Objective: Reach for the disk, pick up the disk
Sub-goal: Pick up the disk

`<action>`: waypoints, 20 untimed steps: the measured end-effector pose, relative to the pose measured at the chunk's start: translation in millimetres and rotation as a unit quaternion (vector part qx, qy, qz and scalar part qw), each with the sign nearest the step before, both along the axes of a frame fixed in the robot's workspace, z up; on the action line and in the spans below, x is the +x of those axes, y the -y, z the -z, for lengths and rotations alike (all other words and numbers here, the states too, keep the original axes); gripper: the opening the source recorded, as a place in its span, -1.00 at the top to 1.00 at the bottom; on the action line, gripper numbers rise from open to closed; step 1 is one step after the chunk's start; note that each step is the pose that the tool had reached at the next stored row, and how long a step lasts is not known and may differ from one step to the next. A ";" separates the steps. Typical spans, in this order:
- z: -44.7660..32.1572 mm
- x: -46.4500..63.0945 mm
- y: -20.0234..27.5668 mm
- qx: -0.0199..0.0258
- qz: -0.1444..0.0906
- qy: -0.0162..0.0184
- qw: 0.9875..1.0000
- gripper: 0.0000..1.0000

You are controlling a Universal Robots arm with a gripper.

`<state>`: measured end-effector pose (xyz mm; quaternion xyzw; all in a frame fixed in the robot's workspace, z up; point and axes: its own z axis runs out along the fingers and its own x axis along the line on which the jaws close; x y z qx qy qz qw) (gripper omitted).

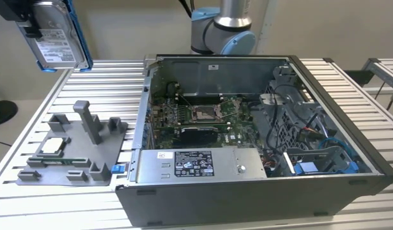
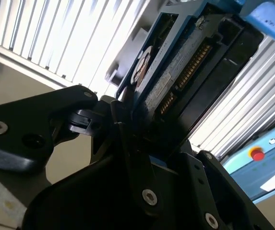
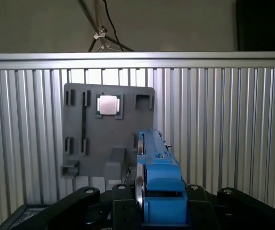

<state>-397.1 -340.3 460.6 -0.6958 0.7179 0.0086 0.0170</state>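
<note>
The disk (image 1: pixel 54 36) is seen as silver-grey metal with a dull sheen. A white paper label (image 1: pixel 57 50) is stuck on it, and its side rails (image 3: pixel 163 188) are of smooth blue plastic. The surface (image 1: pixel 356 96) is made of ribbed bright metal. On it are carried a matt grey plastic tray (image 1: pixel 104 148) and a dark matt metal computer case (image 1: pixel 247 206).

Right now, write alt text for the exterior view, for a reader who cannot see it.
The disk hangs clamped in the jaws, high at the exterior view's left, above the slatted metal table. Below it lies a grey fixture tray holding a pale chip; beside that sits an open computer case.
</note>
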 end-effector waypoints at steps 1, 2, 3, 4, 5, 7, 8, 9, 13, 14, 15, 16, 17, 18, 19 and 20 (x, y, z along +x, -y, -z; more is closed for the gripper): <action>0.0 3.1 0.0 0.000 0.000 0.000 1.000 1.00; 0.0 5.4 0.0 0.000 0.000 0.000 1.000 1.00; 0.0 7.6 0.0 0.000 0.000 0.000 1.000 1.00; 0.0 10.0 0.0 0.000 0.000 0.000 1.000 1.00; 0.0 12.3 0.0 0.000 0.000 0.000 1.000 1.00; 0.0 17.1 0.0 0.000 0.000 0.000 1.000 1.00; 0.0 19.3 0.0 0.000 0.000 0.000 1.000 1.00; 0.0 21.4 0.0 0.000 0.000 0.000 1.000 1.00; 0.0 30.9 0.0 0.000 -0.001 0.000 1.000 1.00; 0.0 33.1 0.0 0.000 -0.001 0.000 1.000 1.00; 0.0 35.3 0.0 0.000 -0.001 0.000 1.000 1.00; 0.0 37.5 0.0 0.000 -0.001 0.000 1.000 1.00; 0.0 39.8 0.0 0.000 -0.001 0.000 1.000 1.00; 0.0 42.1 0.0 0.000 -0.001 0.000 1.000 1.00; 0.0 44.5 0.0 0.000 -0.001 0.000 1.000 1.00; 0.0 46.7 0.0 0.000 -0.001 0.000 1.000 1.00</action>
